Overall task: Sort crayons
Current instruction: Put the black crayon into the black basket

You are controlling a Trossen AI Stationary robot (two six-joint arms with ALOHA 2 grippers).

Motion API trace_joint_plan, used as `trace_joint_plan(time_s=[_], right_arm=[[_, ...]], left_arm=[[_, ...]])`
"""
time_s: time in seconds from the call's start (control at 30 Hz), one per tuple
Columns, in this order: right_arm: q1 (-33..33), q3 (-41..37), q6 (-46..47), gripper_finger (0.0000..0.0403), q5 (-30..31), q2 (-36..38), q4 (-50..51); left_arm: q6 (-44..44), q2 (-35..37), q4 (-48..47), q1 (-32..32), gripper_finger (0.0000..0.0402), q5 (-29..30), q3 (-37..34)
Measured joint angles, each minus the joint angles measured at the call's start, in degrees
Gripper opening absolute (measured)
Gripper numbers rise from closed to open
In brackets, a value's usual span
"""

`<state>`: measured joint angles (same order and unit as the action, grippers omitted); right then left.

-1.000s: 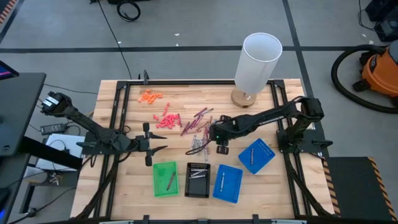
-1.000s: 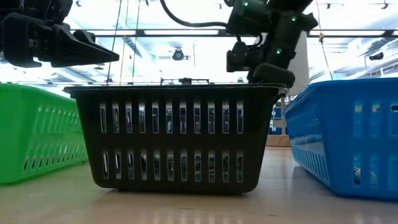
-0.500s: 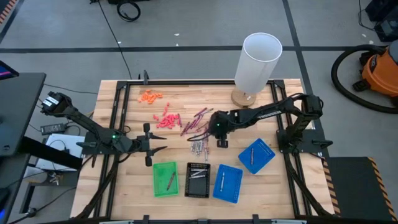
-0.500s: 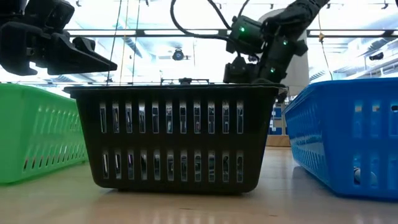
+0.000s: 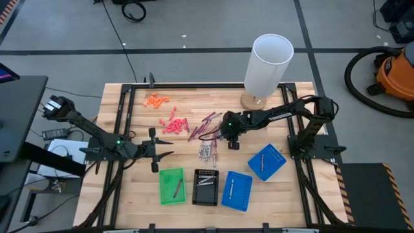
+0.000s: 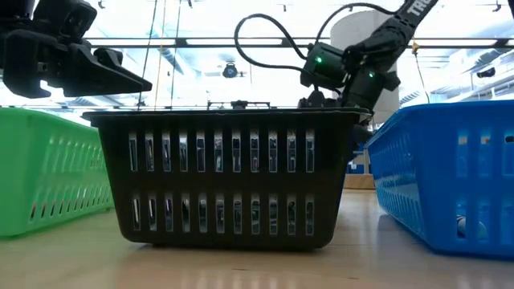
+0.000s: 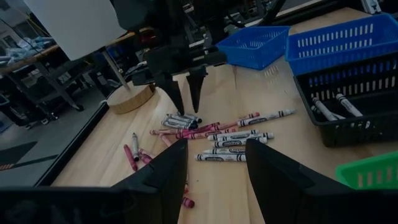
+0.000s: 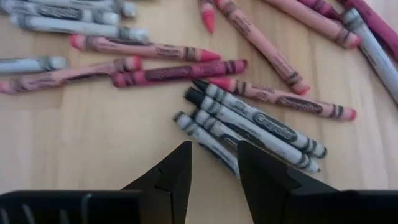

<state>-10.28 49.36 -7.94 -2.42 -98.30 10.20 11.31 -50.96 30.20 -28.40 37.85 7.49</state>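
Note:
The crayons [image 5: 206,129] lie loose on the table's middle: dark red and pink ones [image 8: 180,71] and grey ones [image 8: 249,124], all flat on the wood. My right gripper [image 5: 220,134] points steeply down just over the grey crayons [image 7: 180,118], open, its fingertips [image 7: 180,109] close above them with nothing between. In its own wrist view my right gripper [image 8: 214,165] straddles the near end of a grey crayon. My left gripper [image 5: 167,150] waits open at the table's left, level, well clear of the pile.
Near the front edge stand a green tray [image 5: 171,186], a black tray [image 5: 206,188] and two blue trays [image 5: 237,191] [image 5: 266,162], each holding a crayon or more. Orange bits [image 5: 155,99] and coral-pink bits [image 5: 173,124] lie far left. A white cylinder [image 5: 268,65] stands at the back.
My right gripper has gone toward the table's far edge and sunk lower, tipping more steeply down over the crayon pile. The crayons have not moved.

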Motion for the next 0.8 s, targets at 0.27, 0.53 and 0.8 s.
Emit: trace_joint_plan(time_s=[0.27, 0.53, 0.8], right_arm=[[-0.1, -3.0, 0.2, 0.0137, 0.7, 0.0, -3.9], [0.6, -2.9, 2.5, 0.0135, -0.4, 0.3, -0.2], [1.0, -2.8, 5.8, 0.0086, -2.5, 0.3, 2.9]], left_arm=[[0.3, 0.0, 0.0, 0.0, 0.0173, 0.0, 0.0], [0.3, 0.0, 0.0, 0.0, 0.0173, 0.0, 0.0], [0.3, 0.0, 0.0, 0.0, 0.0173, 0.0, 0.0]])
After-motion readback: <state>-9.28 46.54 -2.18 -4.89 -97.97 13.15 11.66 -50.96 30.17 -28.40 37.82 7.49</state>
